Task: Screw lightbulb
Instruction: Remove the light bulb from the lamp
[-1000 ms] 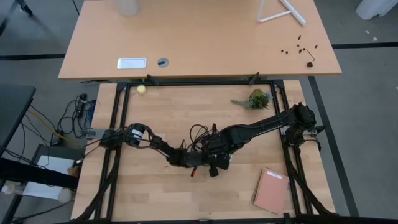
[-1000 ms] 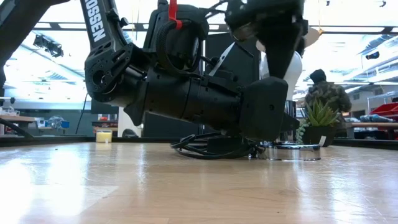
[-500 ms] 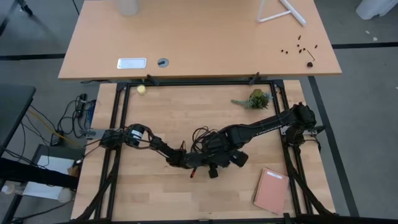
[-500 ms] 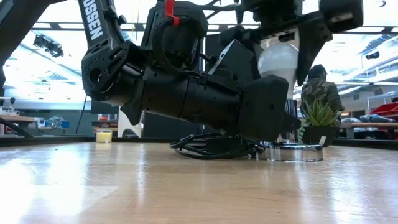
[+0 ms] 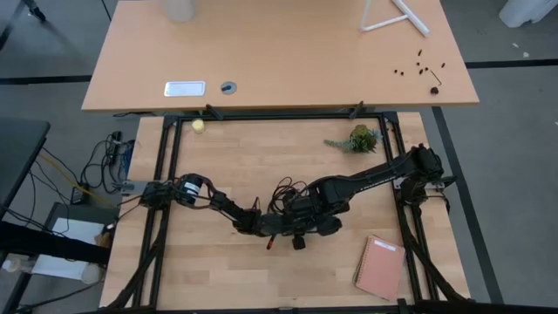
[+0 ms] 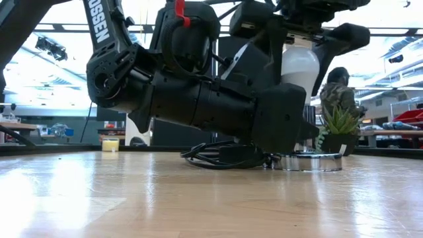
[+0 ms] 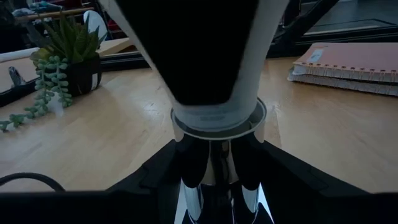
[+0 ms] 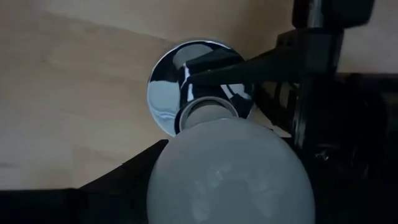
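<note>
Grey floor (image 5: 52, 52), tan desk (image 5: 279, 52) behind, bright, possibly window-lit room beyond

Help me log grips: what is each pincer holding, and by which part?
Left pincer clamps the socket by its chrome neck, just under the lightbulb. Right pincer sits around the lightbulb's glass from above; whether it truly grips cannot be told.

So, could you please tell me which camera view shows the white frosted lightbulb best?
The right wrist view: the white frosted lightbulb fills it from above, its neck seated in the round silver socket disc. The low view shows its upright side between dark arm parts; the left wrist view only its neck; the high view hides it.
</note>
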